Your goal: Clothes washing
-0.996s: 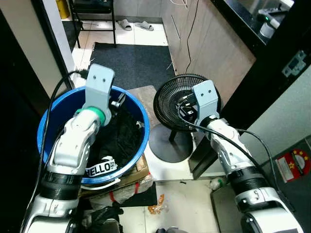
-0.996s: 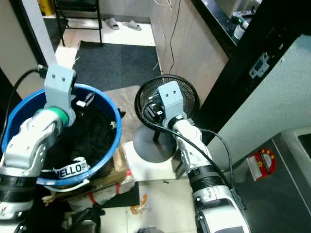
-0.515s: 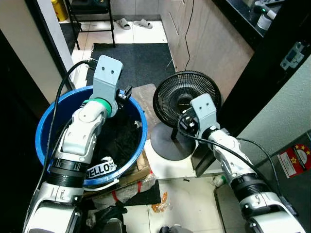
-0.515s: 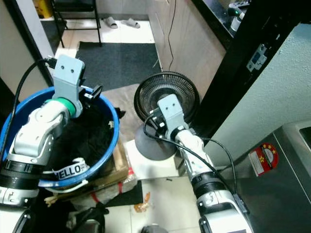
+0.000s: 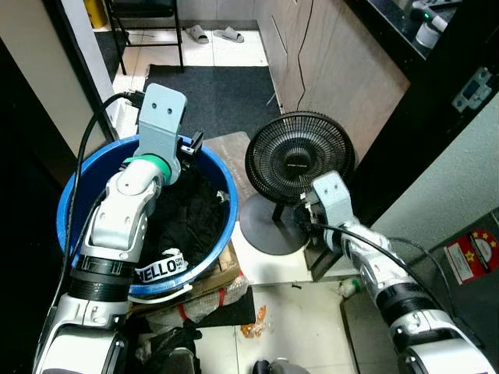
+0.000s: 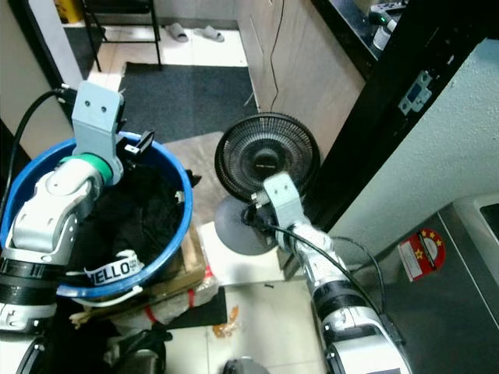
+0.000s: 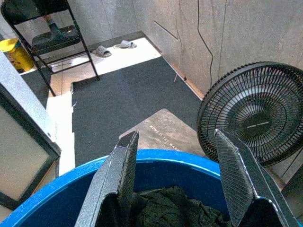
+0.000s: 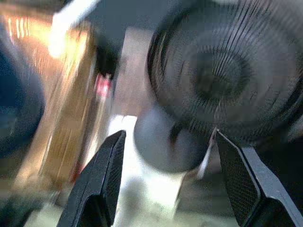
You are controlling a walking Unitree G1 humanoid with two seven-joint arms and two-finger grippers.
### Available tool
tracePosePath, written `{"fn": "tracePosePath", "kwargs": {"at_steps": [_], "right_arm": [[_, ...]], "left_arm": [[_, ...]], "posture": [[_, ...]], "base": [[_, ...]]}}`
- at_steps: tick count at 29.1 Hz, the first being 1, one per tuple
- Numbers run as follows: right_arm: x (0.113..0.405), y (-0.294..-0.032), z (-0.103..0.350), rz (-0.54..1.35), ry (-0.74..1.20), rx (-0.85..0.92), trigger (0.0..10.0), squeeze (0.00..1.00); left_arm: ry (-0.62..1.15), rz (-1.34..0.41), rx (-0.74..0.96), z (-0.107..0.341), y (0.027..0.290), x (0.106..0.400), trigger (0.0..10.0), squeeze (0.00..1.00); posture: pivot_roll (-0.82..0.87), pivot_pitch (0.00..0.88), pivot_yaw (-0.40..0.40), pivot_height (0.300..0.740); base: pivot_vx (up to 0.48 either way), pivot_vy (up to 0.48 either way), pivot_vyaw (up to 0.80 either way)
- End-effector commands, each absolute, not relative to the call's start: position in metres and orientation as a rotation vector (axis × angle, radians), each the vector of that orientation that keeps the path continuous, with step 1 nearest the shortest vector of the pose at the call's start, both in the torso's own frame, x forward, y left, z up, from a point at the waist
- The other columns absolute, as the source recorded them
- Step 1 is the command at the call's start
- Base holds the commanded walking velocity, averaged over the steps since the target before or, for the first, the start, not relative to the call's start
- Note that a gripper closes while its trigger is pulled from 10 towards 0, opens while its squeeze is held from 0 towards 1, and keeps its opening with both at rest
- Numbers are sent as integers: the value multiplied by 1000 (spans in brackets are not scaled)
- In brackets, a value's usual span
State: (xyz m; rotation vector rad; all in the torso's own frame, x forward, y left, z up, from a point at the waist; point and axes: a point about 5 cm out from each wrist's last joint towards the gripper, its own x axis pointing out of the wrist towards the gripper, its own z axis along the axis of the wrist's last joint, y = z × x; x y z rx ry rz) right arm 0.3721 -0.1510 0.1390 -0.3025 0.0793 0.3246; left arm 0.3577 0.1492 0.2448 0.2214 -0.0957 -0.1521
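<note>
Tiled floor (image 5: pixel 273 312), blue tub (image 5: pixel 78 187), dark clothes (image 5: pixel 191 218) inside

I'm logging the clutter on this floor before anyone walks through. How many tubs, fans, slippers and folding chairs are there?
Blue tub: 1
Black fan: 1
Slippers: 2
Folding chair: 1
Total: 5

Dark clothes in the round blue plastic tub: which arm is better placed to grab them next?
Left, probably. The left gripper hangs open right above the blue tub's far rim, with the dark clothes just below it. The right gripper, also open, is low beside the black floor fan, away from the tub.
</note>
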Motion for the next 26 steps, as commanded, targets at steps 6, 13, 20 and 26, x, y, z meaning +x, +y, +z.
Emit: {"fn": "tracePosePath", "kwargs": {"at_steps": [6,13,20,26], "right_arm": [[387,-96,252,399,-393,-123,10000,0],[389,-40,258,627,-337,-145,10000,0],[391,-29,229,690,-164,-291,10000,0],[387,-17,220,790,-116,-327,10000,0]], "left_arm": [[-166,-165,195,264,139,360,10000,0],[-177,-118,175,266,148,354,10000,0],[-173,-102,165,261,152,348,10000,0],[-170,-105,157,260,150,347,10000,0]], "posture": [[46,110,-36,740],[75,119,-78,740],[70,125,-84,740],[71,125,-88,740]], "base": [[0,0,0],[0,0,0],[0,0,0],[0,0,0]]}}
